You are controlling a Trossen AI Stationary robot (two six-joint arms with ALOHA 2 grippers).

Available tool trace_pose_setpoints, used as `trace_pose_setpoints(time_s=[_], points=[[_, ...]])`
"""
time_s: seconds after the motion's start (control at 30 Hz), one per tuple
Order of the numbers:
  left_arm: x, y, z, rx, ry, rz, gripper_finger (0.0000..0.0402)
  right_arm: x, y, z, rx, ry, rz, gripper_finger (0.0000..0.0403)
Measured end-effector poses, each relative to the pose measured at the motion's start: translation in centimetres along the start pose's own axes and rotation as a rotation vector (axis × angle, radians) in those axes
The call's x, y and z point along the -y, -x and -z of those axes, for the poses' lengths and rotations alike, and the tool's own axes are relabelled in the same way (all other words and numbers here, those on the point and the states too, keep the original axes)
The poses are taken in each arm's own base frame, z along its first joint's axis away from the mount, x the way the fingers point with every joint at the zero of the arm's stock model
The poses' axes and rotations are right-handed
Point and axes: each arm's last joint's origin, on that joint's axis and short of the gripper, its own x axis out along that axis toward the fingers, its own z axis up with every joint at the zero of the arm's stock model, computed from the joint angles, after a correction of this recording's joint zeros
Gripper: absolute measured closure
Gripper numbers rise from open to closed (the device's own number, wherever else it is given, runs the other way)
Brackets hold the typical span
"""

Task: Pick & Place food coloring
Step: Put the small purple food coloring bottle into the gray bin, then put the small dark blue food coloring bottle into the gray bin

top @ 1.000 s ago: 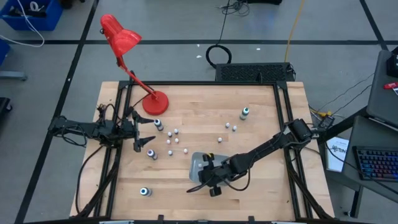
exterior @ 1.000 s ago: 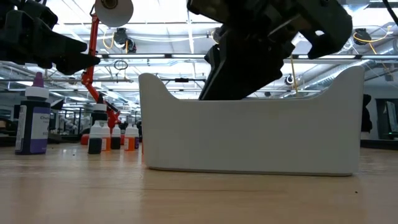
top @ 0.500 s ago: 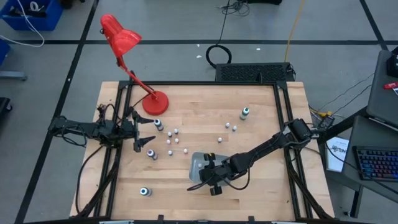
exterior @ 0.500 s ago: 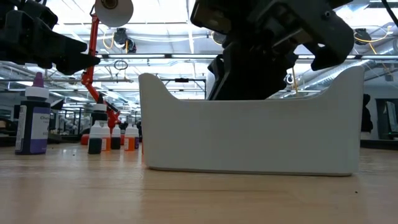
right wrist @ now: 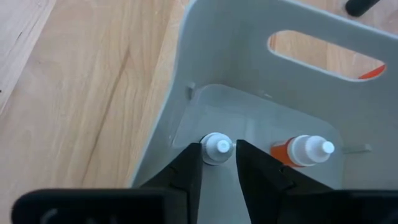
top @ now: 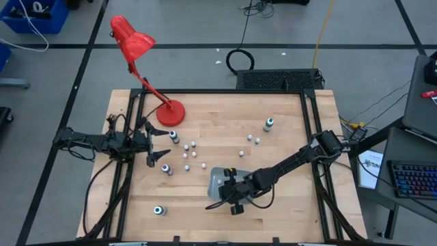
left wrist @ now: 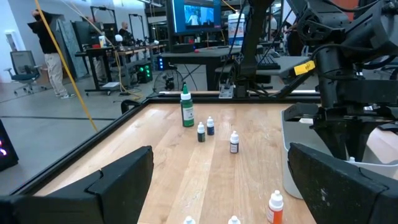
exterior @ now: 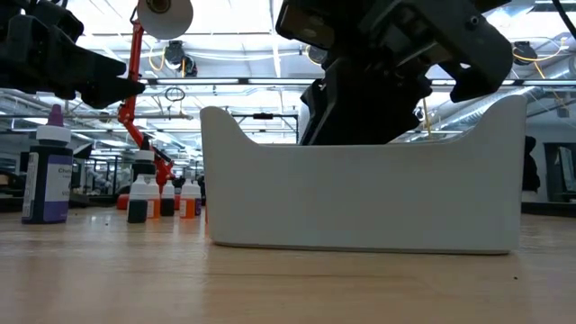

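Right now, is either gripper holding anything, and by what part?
Right gripper straddles a bottle's white cap inside the tray; whether it grips cannot be told. Left gripper holds nothing.

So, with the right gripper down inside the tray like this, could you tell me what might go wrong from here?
1. The right gripper brackets a white-capped bottle; with so small a gap it could drag or tip it when lifting.
2. An orange bottle stands close beside; a fingertip could knock it over.
3. The fingers work near the tray wall and might shift it.
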Motion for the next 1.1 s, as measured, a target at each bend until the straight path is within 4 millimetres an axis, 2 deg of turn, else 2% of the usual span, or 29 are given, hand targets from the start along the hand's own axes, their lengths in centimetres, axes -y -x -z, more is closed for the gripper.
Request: trace_pose_setpoints(time_s=[0.17,0.33,0.53,0.67,0.77,0.87,0.97,1.1], points=[[0.0,0.0,0.0,0.000,0.000,0.000,0.0036,0.0,0.4,-0.1,0.004,-0.001,0.000,0.0296],[0.0,0.0,0.0,0.001,0.000,0.000,0.0036,0.3,2.5,-1.1,0.042,-0.007,-0.003,0.0281],[0.0,0.0,0.0,0.000,0.000,0.000,0.0036,1.3,7.0,-1.5,0.011,0.000,0.022,0.0275],[0.0,0.0,0.0,0.000,0.001,0.000,0.0036,2.8,11.2,-0.5,-0.089,-0.016,0.217,0.0278],[0.0,0.0,0.0,0.001,0.000,0.000,0.0036,4.1,13.9,1.1,-0.104,-0.078,0.375,0.0279],[0.0,0.0,0.0,0.002,0.001,0.000,0.0036,5.2,15.4,3.7,-0.053,-0.140,0.480,0.0276],[0.0,0.0,0.0,0.000,0.000,0.000,0.0036,6.5,15.7,6.9,-0.004,-0.197,0.512,0.0271],[0.0,0.0,0.0,0.001,0.000,0.000,0.0036,8.3,15.1,11.2,0.037,-0.266,0.539,0.0258]])
